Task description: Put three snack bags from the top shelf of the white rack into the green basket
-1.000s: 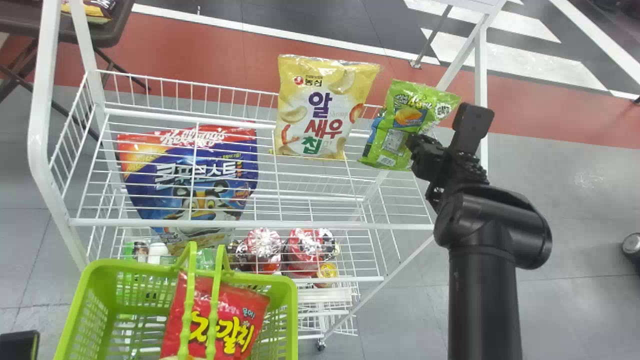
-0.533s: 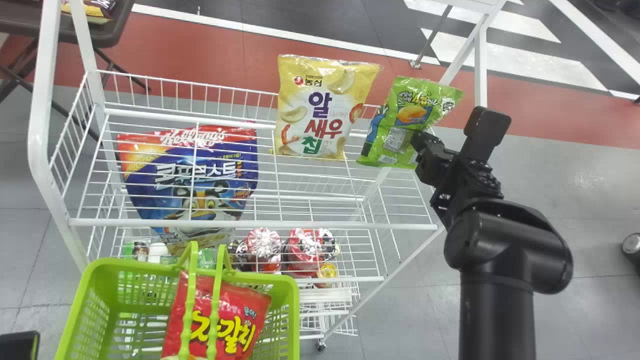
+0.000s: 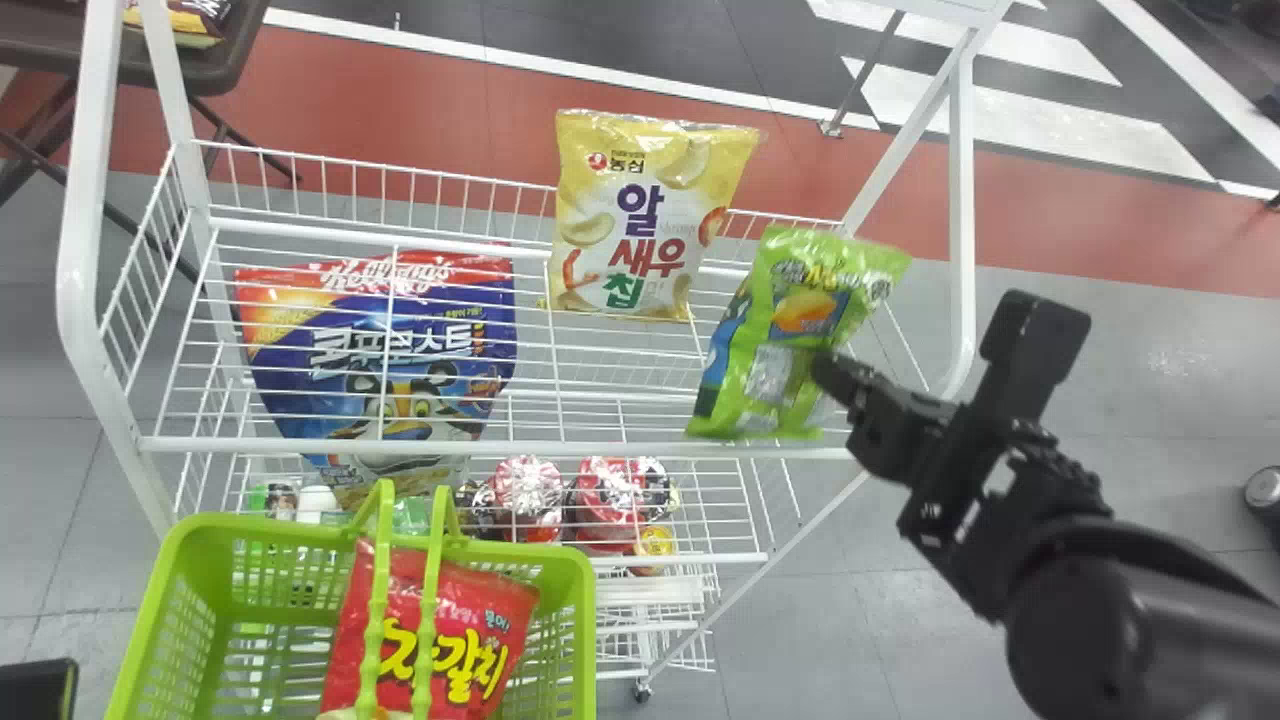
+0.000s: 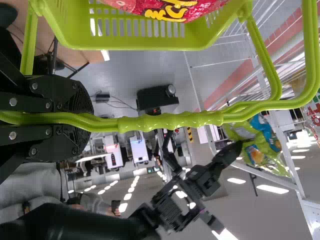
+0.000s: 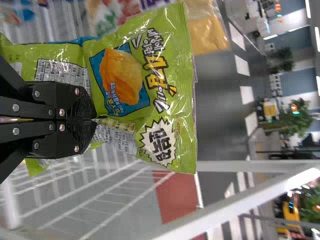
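Head view, right: the black flat-fingered tool (image 3: pixel 826 374) pinches the green pillow-shaped film bag (image 3: pixel 805 312) (probably light, crushable), best held by a seam.

The basket (image 3: pixel 577 640) is before the left part of the rack (image 3: pixel 480 447), a snack bag (image 3: pixel 480 610) inside.

Head view: bright, even light; pale sheen on the floor (image 3: pixel 1185 355), right; blur over the black arm (image 3: pixel 1100 610), lower right. Left wrist view: ceiling lights (image 4: pixel 272 189), glaring white, lower half; highlights along the basket handle (image 4: pixel 170 121), centre. Right wrist view: blurred rack post (image 5: pixel 11 207), lower left.
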`<state>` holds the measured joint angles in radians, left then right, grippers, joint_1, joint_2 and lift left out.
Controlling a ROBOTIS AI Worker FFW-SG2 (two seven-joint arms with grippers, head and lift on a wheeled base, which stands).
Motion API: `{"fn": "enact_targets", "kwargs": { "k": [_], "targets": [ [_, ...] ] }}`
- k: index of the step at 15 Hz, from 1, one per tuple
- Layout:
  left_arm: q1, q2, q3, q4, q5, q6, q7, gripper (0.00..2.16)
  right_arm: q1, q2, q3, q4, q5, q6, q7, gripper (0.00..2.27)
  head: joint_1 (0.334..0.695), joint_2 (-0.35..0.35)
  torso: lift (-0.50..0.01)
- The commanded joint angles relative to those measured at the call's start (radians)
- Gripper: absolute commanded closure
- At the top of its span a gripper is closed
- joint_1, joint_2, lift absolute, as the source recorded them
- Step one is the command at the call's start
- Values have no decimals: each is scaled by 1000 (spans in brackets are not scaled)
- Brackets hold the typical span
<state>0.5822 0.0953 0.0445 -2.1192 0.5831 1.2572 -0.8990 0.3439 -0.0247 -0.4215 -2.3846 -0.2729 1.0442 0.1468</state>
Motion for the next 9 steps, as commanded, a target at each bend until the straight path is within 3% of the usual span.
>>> {"fn": "enact_targets", "kwargs": {
  "k": [1,5,9],
  "targets": [
    [1,-3,0,-1,-2,0,0,2145,118,8,-34,-143,-112,158,37,2138,695,-350,0],
    [16,-8,2,-2,0,-3,-5,2145,242,22,-48,-223,-273,274,102,2138,695,-350,0],
    [19,-13,-2,-5,-3,-3,-5,2145,339,26,-8,-191,-358,271,188,2138,695,-350,0]
  ]
}}
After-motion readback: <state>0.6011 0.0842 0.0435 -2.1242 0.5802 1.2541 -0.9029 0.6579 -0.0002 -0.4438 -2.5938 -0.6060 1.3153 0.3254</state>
